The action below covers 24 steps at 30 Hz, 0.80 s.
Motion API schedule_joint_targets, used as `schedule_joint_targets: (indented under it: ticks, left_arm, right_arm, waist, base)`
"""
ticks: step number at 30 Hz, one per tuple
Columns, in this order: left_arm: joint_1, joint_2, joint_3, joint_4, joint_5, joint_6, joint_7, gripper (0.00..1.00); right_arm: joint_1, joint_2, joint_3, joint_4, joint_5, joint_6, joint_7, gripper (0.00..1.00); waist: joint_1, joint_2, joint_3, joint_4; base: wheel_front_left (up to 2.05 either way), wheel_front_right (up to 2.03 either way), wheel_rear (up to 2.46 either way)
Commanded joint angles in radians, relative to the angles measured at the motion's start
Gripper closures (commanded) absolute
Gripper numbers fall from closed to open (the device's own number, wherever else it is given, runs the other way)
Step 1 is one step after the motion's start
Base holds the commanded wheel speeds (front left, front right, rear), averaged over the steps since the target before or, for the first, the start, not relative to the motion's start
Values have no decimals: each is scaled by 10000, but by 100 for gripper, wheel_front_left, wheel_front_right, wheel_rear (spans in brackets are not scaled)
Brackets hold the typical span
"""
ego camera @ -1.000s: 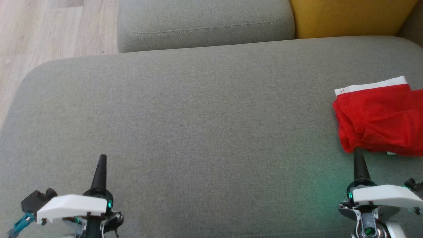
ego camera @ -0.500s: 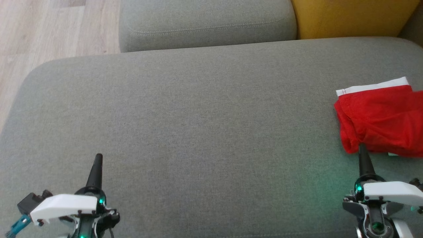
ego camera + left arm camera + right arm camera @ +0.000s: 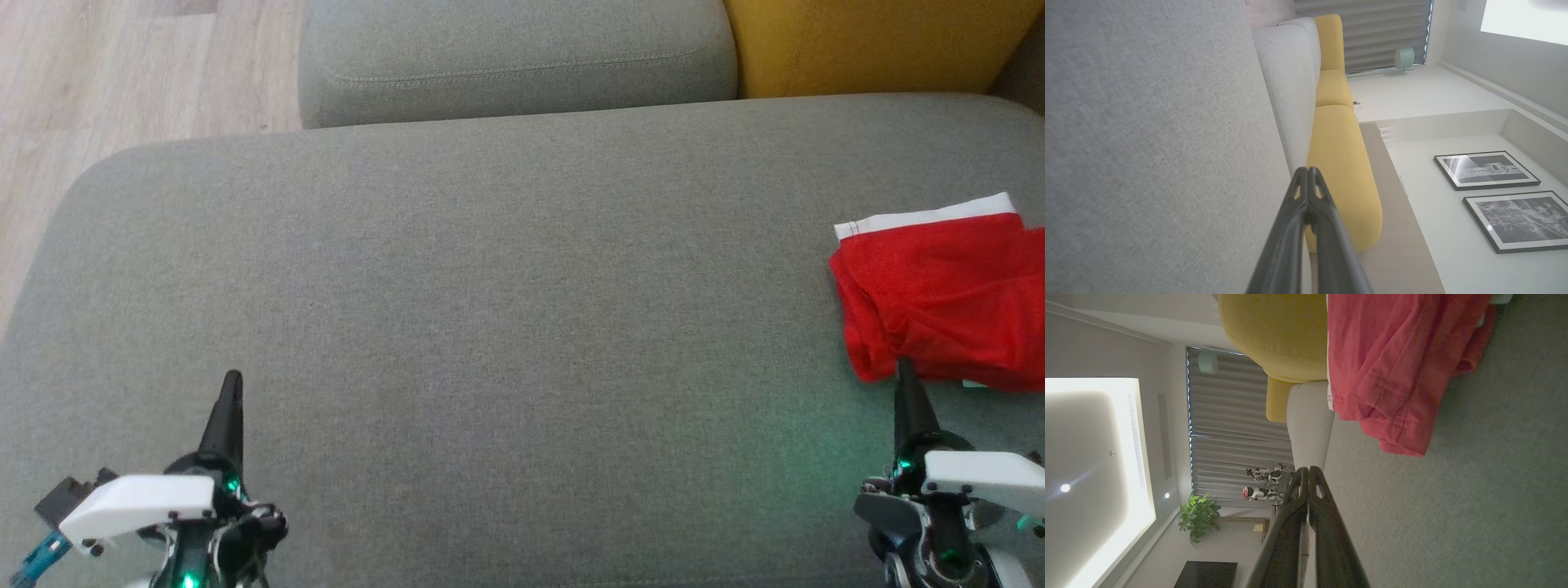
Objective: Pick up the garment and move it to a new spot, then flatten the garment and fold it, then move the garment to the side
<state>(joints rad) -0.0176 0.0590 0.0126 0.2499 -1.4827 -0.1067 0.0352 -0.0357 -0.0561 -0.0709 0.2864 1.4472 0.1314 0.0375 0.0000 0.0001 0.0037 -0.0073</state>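
Head view: garment (image 3: 939, 298) just beyond right gripper (image 3: 904, 371).

The garment (image 3: 939, 302) is thin red cloth, finely woven and matt. The sofa cushion (image 3: 490, 286) is coarse grey woven fabric. The floor (image 3: 98, 82) looks like pale wood. The left gripper (image 3: 232, 380) and right gripper (image 3: 903, 367) seem matt dark plastic.

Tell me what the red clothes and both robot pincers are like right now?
Red garment: lying folded on the grey cushion, white band along its far edge, not held.
Left pincer: shut, empty, over bare cushion.
Right pincer: shut, empty, tip close to the garment's near edge.
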Motion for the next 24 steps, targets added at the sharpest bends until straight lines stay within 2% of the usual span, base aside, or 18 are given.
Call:
schedule_joint_targets:
  ticks: [1, 15, 24]
  left_arm:
    - [-674, 171, 381, -263, -320, -98, 125, 100]
    - [-875, 161, 669, -63, -1545, -240, 505, 100]
    - [-878, 135, 705, -61, -1515, -240, 533, 100]
  right_arm:
    - [-611, -199, 120, -410, 394, -6, 102, 100]
    - [-691, -189, -87, -437, 1899, -7, 482, 100]
    - [-694, -163, -123, -434, 1869, -7, 511, 100]
  waist:
    - [0, -1, -1, 9]
    - [0, -1, -5, 73]
    - [0, -1, -5, 73]
  base:
    - [0, 0, 0]
    - [0, 0, 0]
    - [0, 0, 0]
